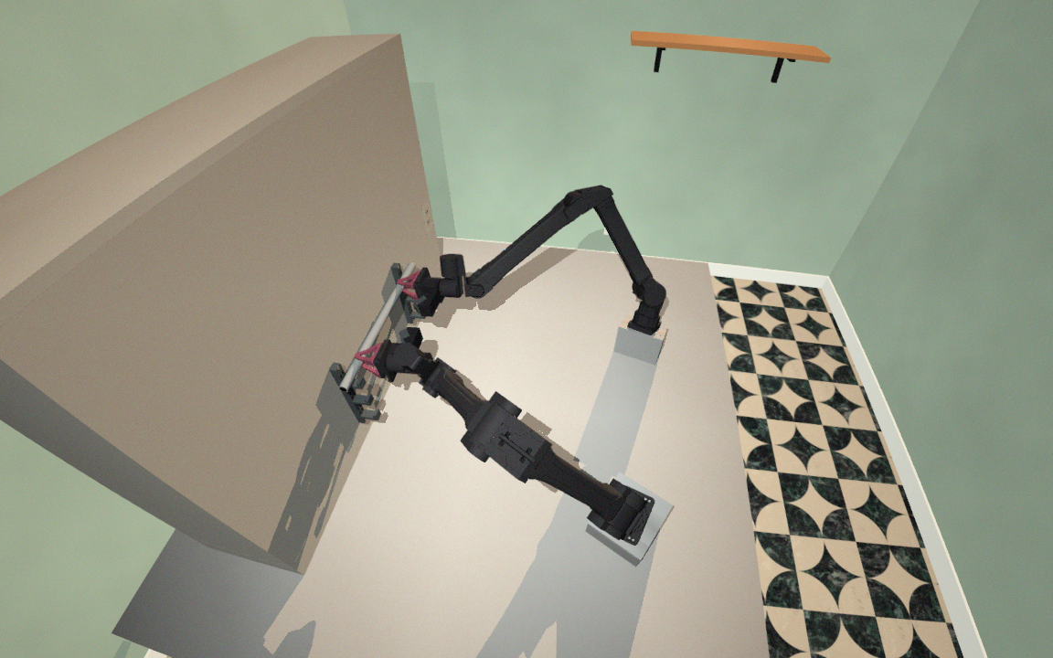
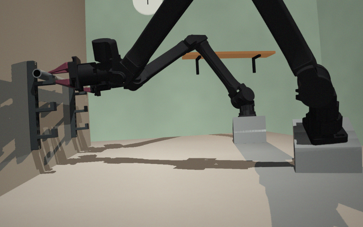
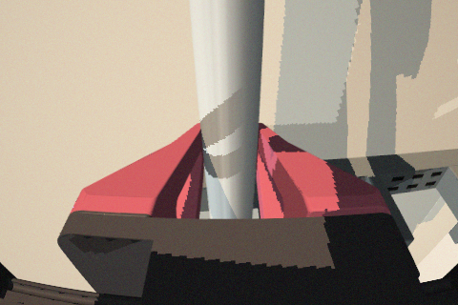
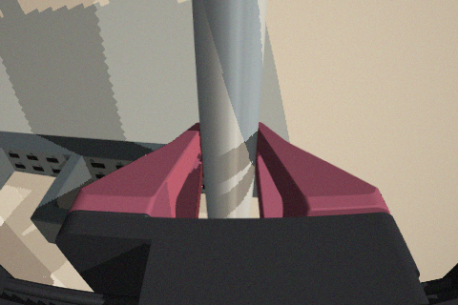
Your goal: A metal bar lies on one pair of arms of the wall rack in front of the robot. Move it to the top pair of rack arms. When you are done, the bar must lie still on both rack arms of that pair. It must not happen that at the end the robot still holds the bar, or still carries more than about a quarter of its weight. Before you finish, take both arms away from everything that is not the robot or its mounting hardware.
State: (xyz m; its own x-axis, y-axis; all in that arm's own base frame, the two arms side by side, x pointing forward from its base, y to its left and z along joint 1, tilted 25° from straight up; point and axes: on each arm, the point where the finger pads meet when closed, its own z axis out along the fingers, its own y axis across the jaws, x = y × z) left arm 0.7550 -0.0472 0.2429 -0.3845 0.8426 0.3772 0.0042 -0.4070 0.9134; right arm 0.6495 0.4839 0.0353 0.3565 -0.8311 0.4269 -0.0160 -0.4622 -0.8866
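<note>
The grey metal bar runs roughly level along the wall at the height of the top rack arms. In the exterior view its near end lies just above the near top rack arm; contact cannot be told. The rack has a near upright and a far upright. My left gripper is shut on the bar near the near upright. My right gripper is shut on it near the far upright. The far top rack arm is mostly hidden.
The wall block stands directly behind the rack. The middle rack arm and lower rack arm of the near upright stick out below the bar. Both robot arms reach from grey bases. An orange shelf hangs on the far wall.
</note>
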